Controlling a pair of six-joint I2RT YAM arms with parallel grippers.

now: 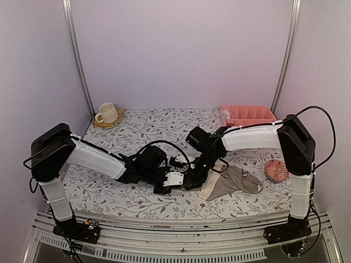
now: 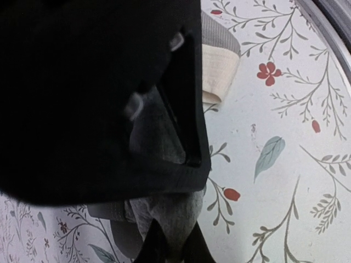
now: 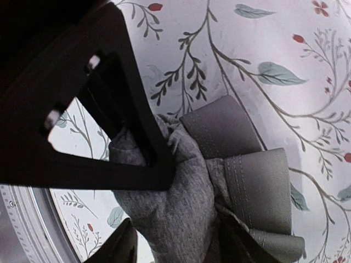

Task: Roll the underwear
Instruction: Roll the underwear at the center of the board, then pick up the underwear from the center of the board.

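On the near middle of the floral-patterned table (image 1: 137,131), the left gripper (image 2: 173,251) is pinched tight on a fold of the soft grey knitted underwear (image 3: 175,213), which is bunched between both arms. The right gripper (image 3: 173,249) has its jaws parted loosely astride the same bundle. Just right lies the taupe underwear with a cream waistband (image 1: 233,183). With only one narrow pinch holding it, the roll may spring open, or the crowded grippers may collide.

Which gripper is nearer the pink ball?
Right. Both work the grey briefs mid-table, left of the ball; the right gripper is on the ball's side, the left gripper beyond it.
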